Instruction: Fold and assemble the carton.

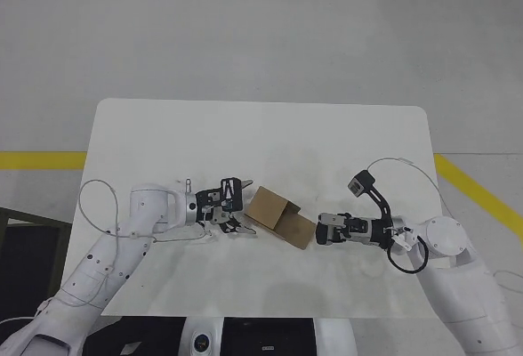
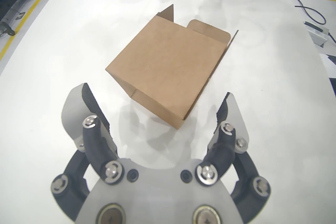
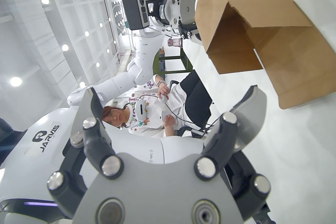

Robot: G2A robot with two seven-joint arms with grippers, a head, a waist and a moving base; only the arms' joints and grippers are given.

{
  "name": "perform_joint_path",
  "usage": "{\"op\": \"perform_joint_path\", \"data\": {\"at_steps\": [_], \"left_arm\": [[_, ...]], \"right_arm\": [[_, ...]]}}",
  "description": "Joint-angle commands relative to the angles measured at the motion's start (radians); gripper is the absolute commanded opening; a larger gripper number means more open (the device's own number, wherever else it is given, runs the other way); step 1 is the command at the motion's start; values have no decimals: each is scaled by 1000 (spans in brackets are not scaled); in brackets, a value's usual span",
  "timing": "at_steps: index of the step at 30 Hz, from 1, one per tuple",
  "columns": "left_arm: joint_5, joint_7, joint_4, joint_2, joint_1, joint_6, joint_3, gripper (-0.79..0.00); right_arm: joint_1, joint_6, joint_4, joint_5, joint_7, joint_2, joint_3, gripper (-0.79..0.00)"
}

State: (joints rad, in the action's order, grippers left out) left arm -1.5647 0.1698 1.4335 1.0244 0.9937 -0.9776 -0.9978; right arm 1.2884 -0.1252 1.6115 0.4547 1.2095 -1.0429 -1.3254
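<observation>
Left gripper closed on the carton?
No. The left gripper is open, and the carton sits on the table partly between its fingers, with a gap on each side.

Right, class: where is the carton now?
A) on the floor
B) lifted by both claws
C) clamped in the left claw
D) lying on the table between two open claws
D: the carton lies on the table, the left claw and right claw open either side, gripping nothing.

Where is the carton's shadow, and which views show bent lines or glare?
Left wrist view: soft shadow on the table below the near corner of the carton; table edges curve. Right wrist view: round lamps glare. Top view: table edges look straight.
</observation>
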Motion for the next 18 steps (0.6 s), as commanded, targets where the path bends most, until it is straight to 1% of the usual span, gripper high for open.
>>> {"op": "perform_joint_path", "data": {"at_steps": [1,4,8,12,16,17,18], "left_arm": [[-9,23,-20,-1,-16,-35,4,0],[-17,47,-39,-6,-31,-35,28,0],[-9,72,-40,-22,-36,-35,51,0],[13,113,-19,-39,-26,-26,10,0],[8,140,-19,-41,-18,8,-5,0],[1,144,-25,-40,-22,6,1,0],[-13,149,-29,-39,-28,-1,11,0]], "right_arm": [[6,7,4,-3,-2,3,-9,0],[7,15,-1,-8,-13,6,-19,0],[-5,15,-22,-8,-25,6,-19,0],[-19,20,-11,-4,-21,3,12,0],[-9,16,11,-3,-46,-1,45,0],[-3,10,20,-8,-55,-2,51,-34],[5,7,28,-10,-66,-2,56,-262]]}}
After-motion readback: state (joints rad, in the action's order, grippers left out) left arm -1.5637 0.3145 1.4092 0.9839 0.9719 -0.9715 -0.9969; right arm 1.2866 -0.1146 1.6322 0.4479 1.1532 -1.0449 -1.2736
